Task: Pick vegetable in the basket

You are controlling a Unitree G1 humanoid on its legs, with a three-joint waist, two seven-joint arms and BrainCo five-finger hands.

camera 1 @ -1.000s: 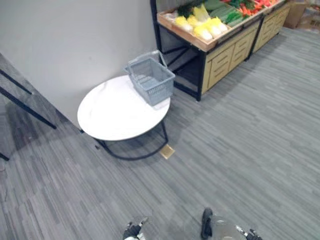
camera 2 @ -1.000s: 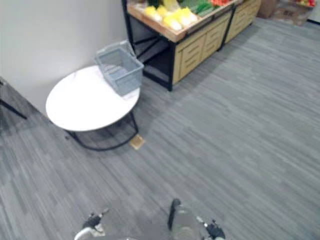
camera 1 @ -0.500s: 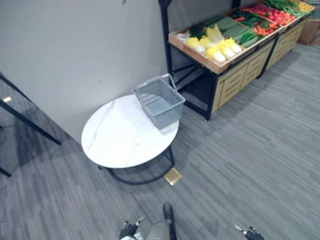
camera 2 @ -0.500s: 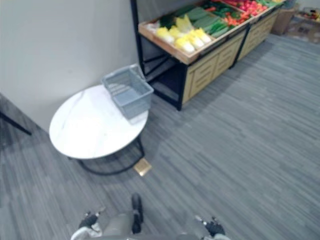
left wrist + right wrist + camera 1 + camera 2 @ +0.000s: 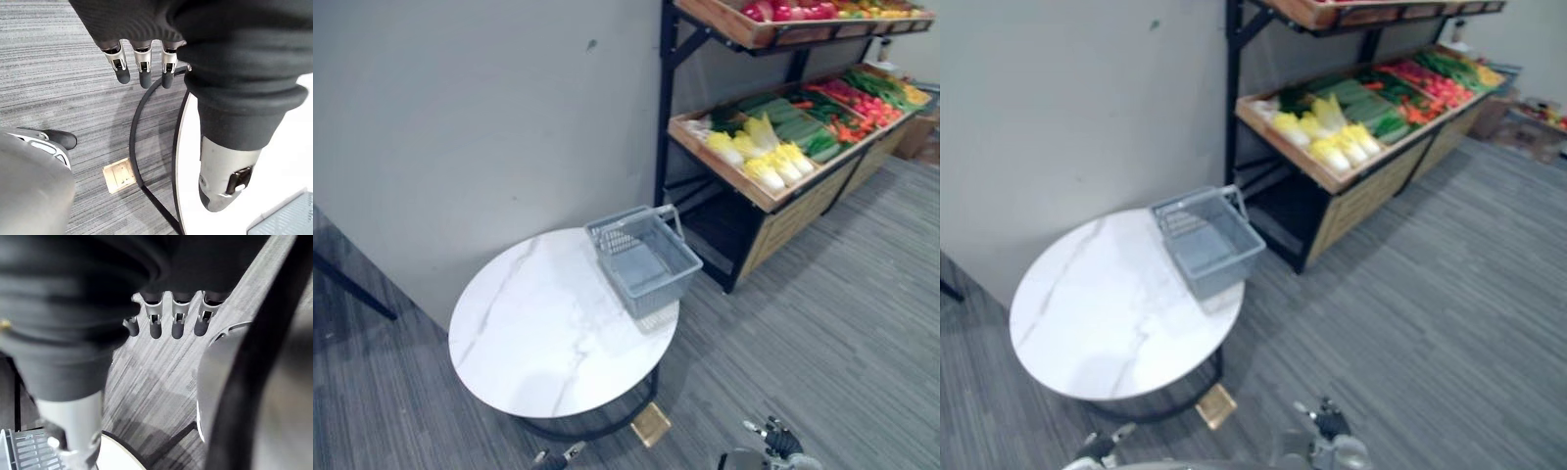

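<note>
Currently yellow-green vegetables (image 5: 773,166) on shelf (image 5: 715,164), 1 o'clock of grey basket (image 5: 644,262); wrist views: left robot hand (image 5: 145,68), right robot hand (image 5: 178,322) slack, empty.

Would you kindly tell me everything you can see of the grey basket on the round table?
The basket is grey and looks like plastic. It is rectangular, with slotted walls and an open top. Its thin handle is tipped back over the far rim. The basket stands upright on the white, marble-look table, at the edge nearest the vegetable shelf. It looks empty, and only the table touches it.
</note>
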